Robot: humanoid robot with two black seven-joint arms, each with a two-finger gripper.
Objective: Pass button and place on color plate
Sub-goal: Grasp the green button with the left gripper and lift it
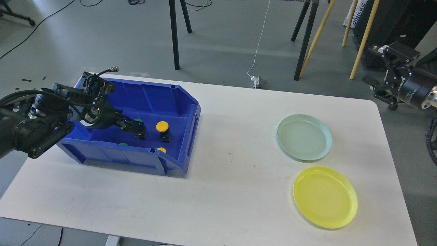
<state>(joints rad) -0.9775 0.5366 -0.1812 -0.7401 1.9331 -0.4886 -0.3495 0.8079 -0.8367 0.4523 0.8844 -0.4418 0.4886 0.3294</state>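
Note:
A blue bin (160,97) at the table's left holds several push buttons. My left gripper (137,130) is down inside the bin, right at a green button (138,120) whose cap only just shows behind it. The fingers are dark and I cannot tell whether they are closed on it. A yellow button (162,127) stands upright just to the right. Another yellow cap (161,150) and a green cap (123,144) peek over the bin's front wall. A pale green plate (304,136) and a yellow plate (325,197) lie at the right. My right gripper (375,88) hangs open and empty beyond the table's far right corner.
The white table (225,191) has bare surface between the bin and the plates. Tripod legs (174,37) and wooden poles (315,37) stand on the floor behind the table. A white cable with a plug (256,80) lies at the back edge.

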